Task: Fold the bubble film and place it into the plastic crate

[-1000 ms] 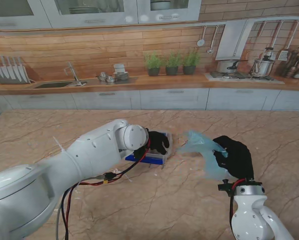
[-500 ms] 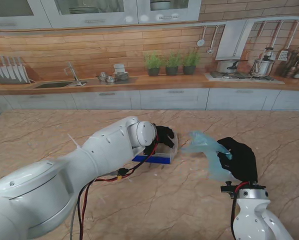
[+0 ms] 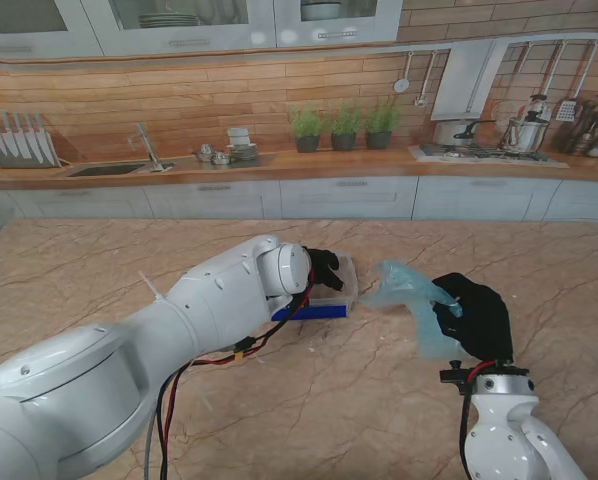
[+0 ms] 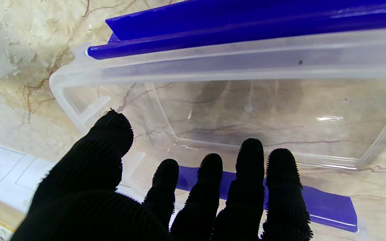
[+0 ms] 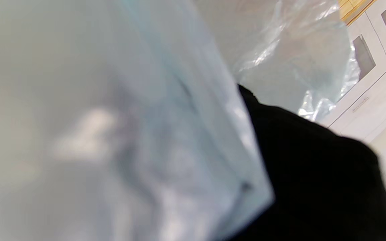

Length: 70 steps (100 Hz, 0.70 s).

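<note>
The plastic crate (image 3: 341, 290), clear with blue handles, sits mid-table, and its inside is bare in the left wrist view (image 4: 213, 63). My left hand (image 3: 322, 268) reaches over the crate's left side. Its fingers (image 4: 250, 187) are straight and spread above the far rim, the thumb held apart, gripping nothing. The pale blue bubble film (image 3: 407, 292) hangs crumpled just right of the crate, off the table. My right hand (image 3: 475, 315) is shut on its right end. Up close the film (image 5: 112, 134) fills most of the right wrist view beside that black hand (image 5: 313, 174).
A blue handle (image 4: 246, 20) runs along the crate's far side. The marble table (image 3: 309, 400) stretches around both arms. Red and black cables (image 3: 229, 355) hang under my left forearm. A kitchen counter with sink and potted plants (image 3: 344, 127) lies beyond the far edge.
The crate and my left hand have shifted to the right, closing the gap to the film. My right hand has barely moved and still holds the film.
</note>
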Tool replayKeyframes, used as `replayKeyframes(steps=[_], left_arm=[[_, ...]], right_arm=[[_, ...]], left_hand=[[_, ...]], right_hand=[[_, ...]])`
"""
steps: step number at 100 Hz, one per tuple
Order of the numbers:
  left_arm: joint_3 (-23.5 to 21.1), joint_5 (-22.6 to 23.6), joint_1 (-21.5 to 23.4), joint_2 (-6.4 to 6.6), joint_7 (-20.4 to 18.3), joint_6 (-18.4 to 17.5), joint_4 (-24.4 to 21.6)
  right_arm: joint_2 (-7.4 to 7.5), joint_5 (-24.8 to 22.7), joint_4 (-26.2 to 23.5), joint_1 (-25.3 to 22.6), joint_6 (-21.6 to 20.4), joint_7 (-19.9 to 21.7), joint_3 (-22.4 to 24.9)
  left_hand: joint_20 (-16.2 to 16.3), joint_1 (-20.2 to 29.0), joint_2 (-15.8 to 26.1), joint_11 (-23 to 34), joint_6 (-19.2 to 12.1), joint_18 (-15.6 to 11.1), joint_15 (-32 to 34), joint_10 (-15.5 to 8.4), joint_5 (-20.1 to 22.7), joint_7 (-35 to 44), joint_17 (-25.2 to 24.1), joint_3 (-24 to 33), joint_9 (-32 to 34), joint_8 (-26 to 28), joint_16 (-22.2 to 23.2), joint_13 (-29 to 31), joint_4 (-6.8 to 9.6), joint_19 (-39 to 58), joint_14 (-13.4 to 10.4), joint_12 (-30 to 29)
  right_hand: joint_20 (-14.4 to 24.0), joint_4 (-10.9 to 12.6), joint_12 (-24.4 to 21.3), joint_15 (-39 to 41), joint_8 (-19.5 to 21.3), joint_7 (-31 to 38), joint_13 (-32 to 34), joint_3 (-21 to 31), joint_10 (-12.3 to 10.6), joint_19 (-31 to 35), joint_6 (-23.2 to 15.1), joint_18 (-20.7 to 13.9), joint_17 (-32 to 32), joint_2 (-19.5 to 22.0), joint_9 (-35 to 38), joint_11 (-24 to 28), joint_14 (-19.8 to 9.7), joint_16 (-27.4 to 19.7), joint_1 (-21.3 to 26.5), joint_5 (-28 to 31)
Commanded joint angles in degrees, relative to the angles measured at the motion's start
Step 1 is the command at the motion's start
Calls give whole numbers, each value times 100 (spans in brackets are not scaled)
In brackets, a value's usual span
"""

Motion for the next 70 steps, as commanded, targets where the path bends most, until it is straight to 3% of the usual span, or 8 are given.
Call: replayKeyframes(steps=[1, 22, 32, 70], left_arm=[[-6, 18, 23, 41, 11, -39, -105], [11, 81, 9, 112, 12, -32, -206], [-12, 76, 27, 217, -4, -62, -366], [-333, 50, 370, 945, 23, -96, -1726]], right_arm=[[-18, 11, -16, 1, 15, 2, -23], [-18, 9, -12, 6, 16, 0, -27], [-18, 12, -11, 9, 16, 4, -30], [14, -37, -10, 53, 75, 122, -68]], left_hand=[[-72, 99, 168, 12, -108, 12, -66, 52, -72, -89, -71, -126, -228, -52, -73, -102, 167, -60, 53, -64], [-135, 117, 208, -6, -104, -32, -143, 30, -89, -79, -148, -203, -277, -69, -101, -185, 170, -164, 7, -68], [-153, 122, 242, -16, -120, -51, -161, 12, -86, -63, -157, -247, -324, -69, -103, -211, 170, -191, -2, -71], [-142, 144, 356, -52, -69, -25, -197, 18, 125, -46, -147, -540, -284, -37, -99, -192, 156, -181, 2, -86]], right_hand=[[192, 91, -49, 201, -60, 111, 125, -40, 120, 337, -41, -118, -46, 220, -35, 125, 29, 99, 131, -103], [196, 93, -51, 204, -66, 113, 121, -44, 118, 346, -20, -122, -46, 225, -33, 133, 33, 98, 132, -110], [196, 93, -53, 208, -69, 115, 124, -46, 131, 346, -23, -119, -50, 227, -38, 131, 34, 98, 133, -107], [210, 97, -51, 237, -68, 123, 96, -57, 109, 347, -41, -163, -133, 238, -52, 138, 44, 115, 127, -111]])
